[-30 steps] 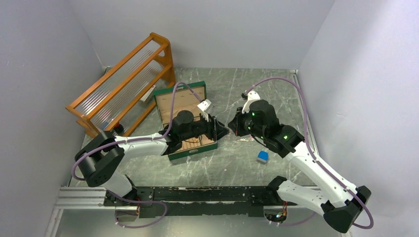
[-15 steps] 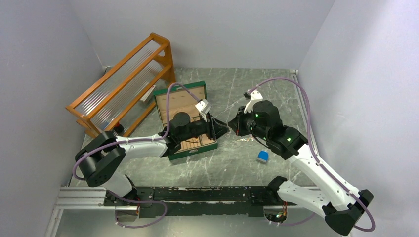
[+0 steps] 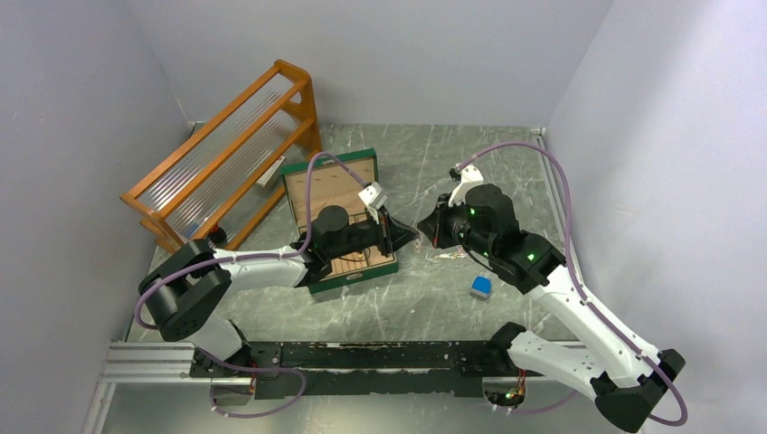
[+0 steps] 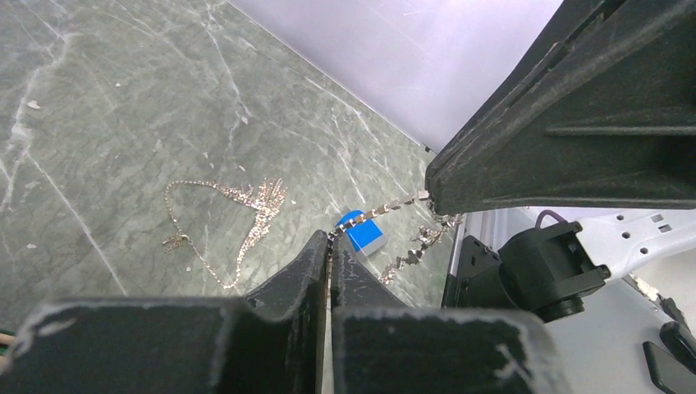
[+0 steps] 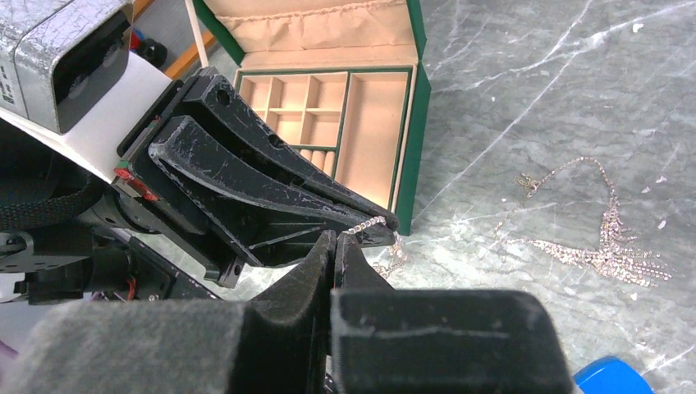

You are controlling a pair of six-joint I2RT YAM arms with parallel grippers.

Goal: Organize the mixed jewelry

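gold chain [image 4: 382,210] stretches between left claw [image 4: 330,240] and right claw [image 5: 333,240], both pinching it tight.

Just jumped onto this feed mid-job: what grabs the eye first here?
The left gripper and the right gripper meet tip to tip just right of the open green box, both shut on one thin chain stretched between them. On the table beside them a fringed necklace lies spread out, with a small blue block near it.

Lab booth: white walls [image 3: 380,54], mounting rail [image 3: 362,354]
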